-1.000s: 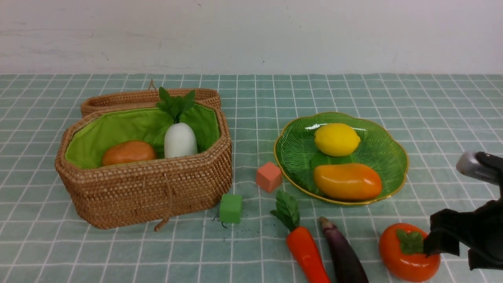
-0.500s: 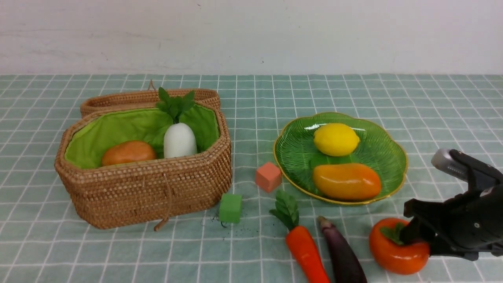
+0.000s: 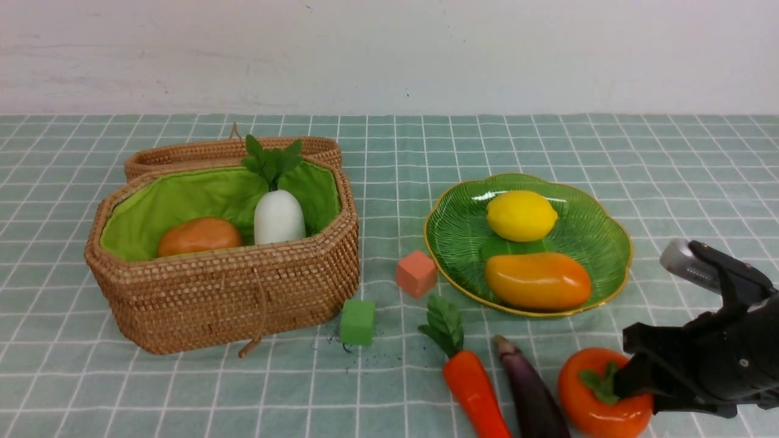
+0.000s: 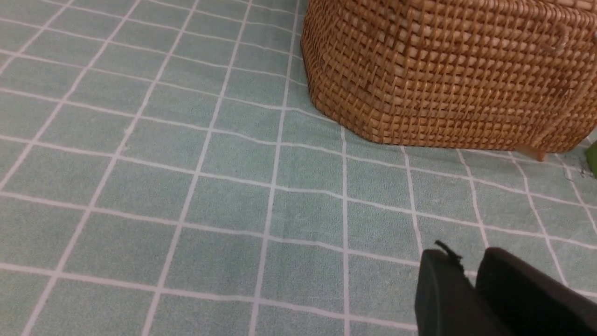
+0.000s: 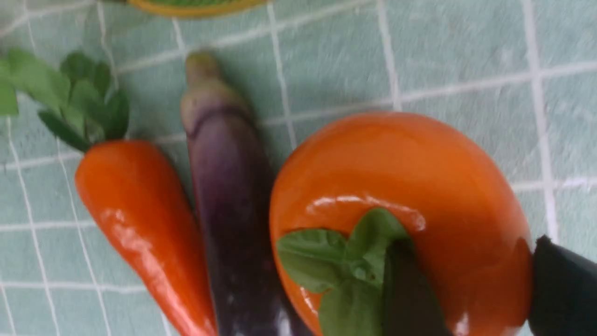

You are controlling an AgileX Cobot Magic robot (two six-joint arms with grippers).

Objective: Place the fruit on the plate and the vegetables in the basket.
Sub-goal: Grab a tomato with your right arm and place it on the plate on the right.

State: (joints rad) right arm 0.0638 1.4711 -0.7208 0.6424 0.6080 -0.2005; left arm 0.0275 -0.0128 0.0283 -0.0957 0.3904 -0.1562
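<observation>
You had the lemon and mango on the plate, potato and radish in the basket; your right gripper was closing on the persimmon beside the eggplant and carrot, neither yet basketed

A salmon cube and green cube sit apart on checked cloth.
</observation>
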